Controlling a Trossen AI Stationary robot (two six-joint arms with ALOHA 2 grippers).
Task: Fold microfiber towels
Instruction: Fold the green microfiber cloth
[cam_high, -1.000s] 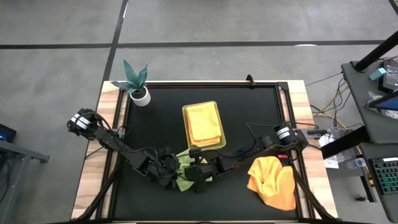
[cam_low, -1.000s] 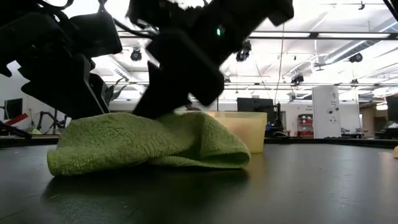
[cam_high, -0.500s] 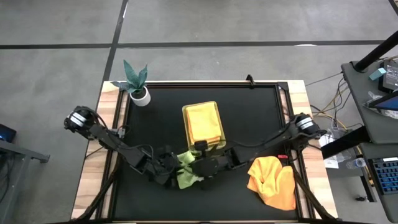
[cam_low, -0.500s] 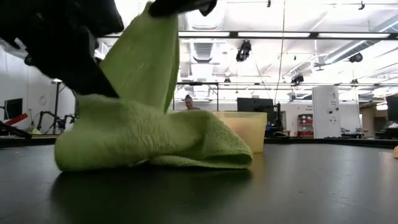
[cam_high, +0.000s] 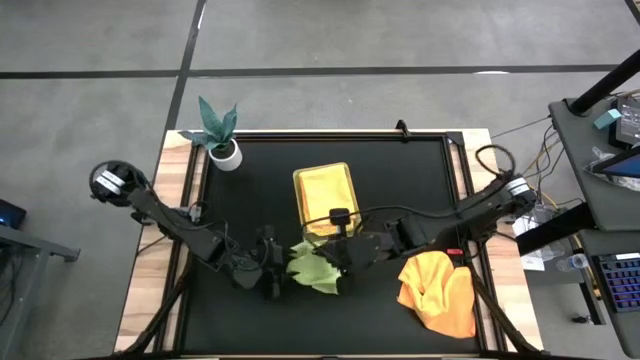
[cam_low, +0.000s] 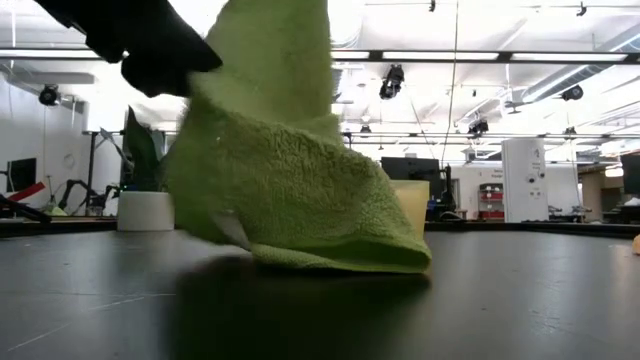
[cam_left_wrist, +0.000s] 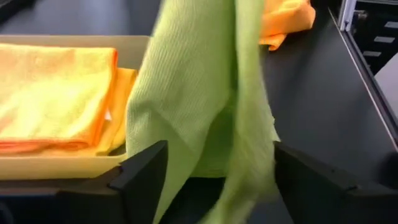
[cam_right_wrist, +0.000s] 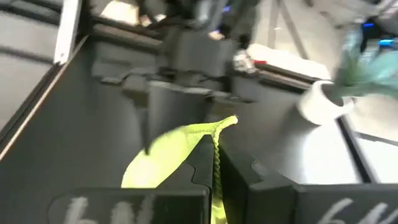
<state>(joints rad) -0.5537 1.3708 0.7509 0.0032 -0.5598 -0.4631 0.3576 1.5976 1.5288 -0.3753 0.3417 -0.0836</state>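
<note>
Black matting covers the work table (cam_high: 250, 180), framed in pale wood, with a bright lab hall behind it. Nearest the front edge, slightly left of centre, the fuzzy light green microfiber towel (cam_high: 315, 270) lies partly on the mat while one edge of it is lifted high. The right gripper (cam_high: 338, 258) is pinched tight on that raised edge, the cloth running between its fingers in its own wrist view. The left gripper (cam_high: 272, 272) sits just beside the towel on the left with its fingers spread wide, holding nothing; the green cloth hangs between them without being clamped. Toward the front right corner, a crumpled orange microfiber towel (cam_high: 440, 290) waits. Farther back, at the middle of the table, a rigid pale yellow plastic tray (cam_high: 297, 205) holds folded orange and yellow towels (cam_high: 328, 197). At the back left corner stands a small white pot with a teal leafy plant (cam_high: 221, 140).

To fold well, I'd say the lifted edge should travel low and straight across to meet the opposite edge, while the free gripper pins the lower layer so nothing drags.
</note>
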